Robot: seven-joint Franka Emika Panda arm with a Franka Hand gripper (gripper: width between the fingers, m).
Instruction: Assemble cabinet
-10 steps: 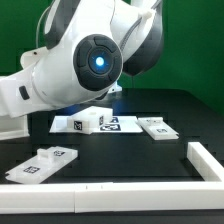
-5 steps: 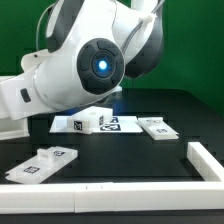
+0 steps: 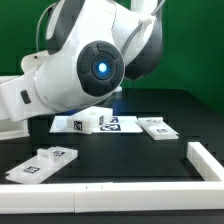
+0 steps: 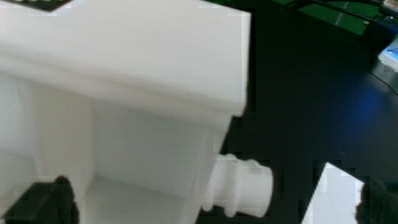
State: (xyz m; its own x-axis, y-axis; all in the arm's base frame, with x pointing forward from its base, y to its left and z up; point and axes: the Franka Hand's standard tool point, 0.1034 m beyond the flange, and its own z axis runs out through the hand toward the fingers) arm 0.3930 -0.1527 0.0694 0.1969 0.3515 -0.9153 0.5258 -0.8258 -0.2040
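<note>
Apparently the body (image 4: 125, 110) is being positioned; only part of each finger (image 4: 43, 201) shows, but they are open. Next, square it against a panel (image 3: 158, 127).

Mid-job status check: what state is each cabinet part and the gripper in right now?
cabinet body: fills the wrist view, ribbed stub showing.
panel at the exterior view's right: lying flat, tags up.
panel at the exterior view's left: lying flat, tags up.
gripper: only two dark parts show; open.
</note>
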